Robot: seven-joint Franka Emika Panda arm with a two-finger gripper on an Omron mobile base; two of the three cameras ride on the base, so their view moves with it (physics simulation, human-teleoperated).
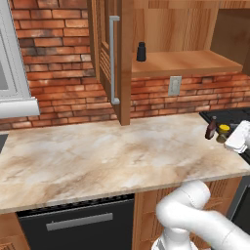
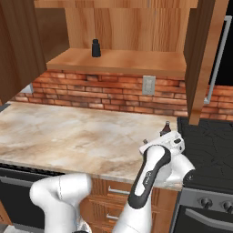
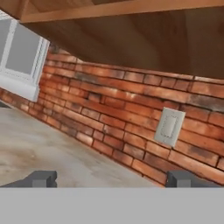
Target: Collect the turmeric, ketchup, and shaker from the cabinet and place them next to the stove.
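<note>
**Inspector:** You had the small all-black cylindrical shaker standing upright on the plain wood shelf of the wooden wall cabinet, towards its left end, with the slatted door and its long grey metal handle swung open beside it.

**Operator:** And the other two items?

**Inspector:** The dark maroon-red ketchup bottle and the small yellow-capped turmeric jar stood close together on the marbled beige counter, at its right end, just beside the black cooktop stove. From the right base view the bottle's dark cap showed just above the white hand.

**Operator:** The end effector?

**Inspector:** Your two-finger gripper was released, its dark tips spread wide with nothing between them. It sat low over the counter near those two items, facing the red brick wall and a grey wall outlet.
</note>
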